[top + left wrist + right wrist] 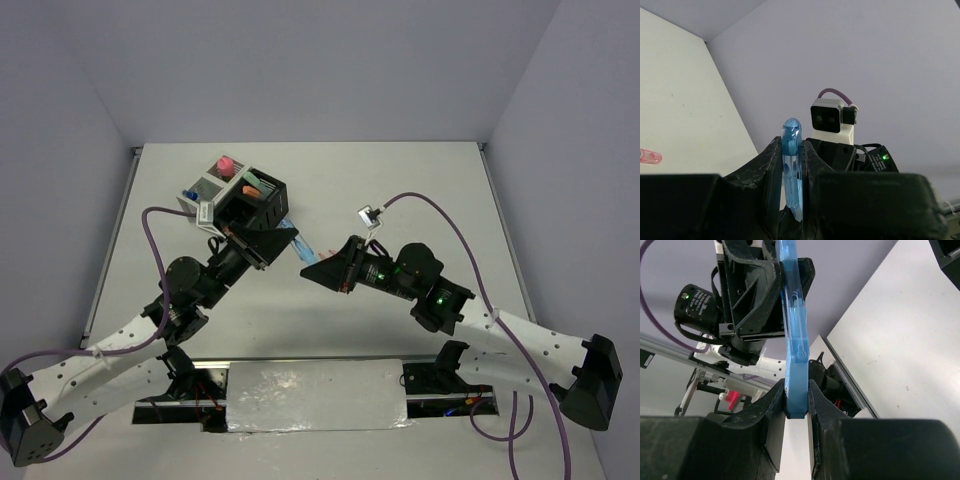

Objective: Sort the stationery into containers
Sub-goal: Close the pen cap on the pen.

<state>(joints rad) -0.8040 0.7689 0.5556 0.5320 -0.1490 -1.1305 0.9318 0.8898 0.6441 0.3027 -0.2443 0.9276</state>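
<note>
White desk (400,180), pale lilac walls on three sides. At the near edge, a silvery sheet (315,395) lies between the two arm bases. Left arm (190,285) reaches up and to the right from its base; right arm (430,285) reaches up and to the left, and the two meet nose to nose over the middle of the desk. Between them is a translucent blue pen with a clear barrel (303,245), held off the desk and bridging the two. Right jaws are clenched on one end: in the right wrist view the blue pen (792,330) sits pinched between both black fingers (772,400) and runs straight up into the opposing black jaws. Left jaws are clamped on the other end: in the left wrist view the rounded blue tip (791,135) sticks up between that arm's fingers (771,165), which press against it on either side, with the right wrist camera facing it just behind. Farther back and just beyond the left jaws stands the cluster of square mesh bins. A black bin (275,205) holds an orange marker (258,187) with a sliver of green beside it. The white bins (200,190) are to its left, and a pink-capped bottle (226,161) stands upright in the farthest one. Rest of the bin contents are too small to tell.
</note>
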